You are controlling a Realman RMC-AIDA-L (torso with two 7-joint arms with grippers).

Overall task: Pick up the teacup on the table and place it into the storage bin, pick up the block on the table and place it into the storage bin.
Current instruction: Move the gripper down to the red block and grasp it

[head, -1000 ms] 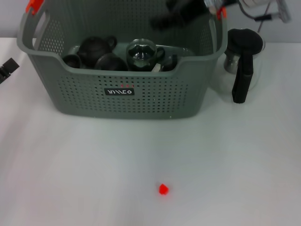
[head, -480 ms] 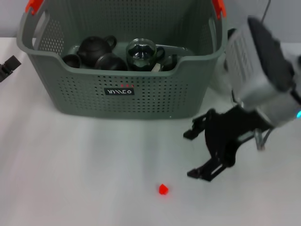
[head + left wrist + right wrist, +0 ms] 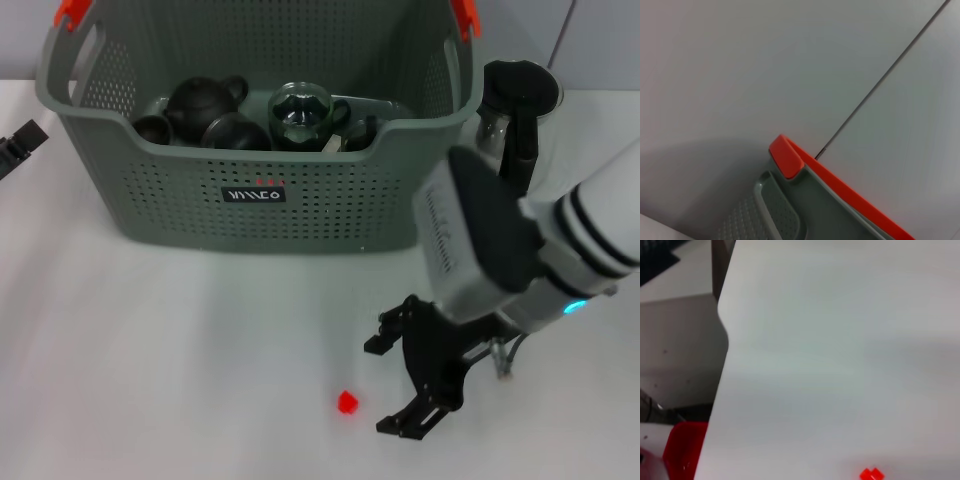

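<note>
1 block beside 1 open right claw.

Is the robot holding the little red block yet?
No, nothing is held. The right gripper is open beside the red block, not touching it. The left gripper sits parked at the table's left edge.

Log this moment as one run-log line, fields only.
right end effector: open, beside red block, not touching | block: on table | storage bin: holds dark teaware | left end effector: parked, table's left edge
</note>
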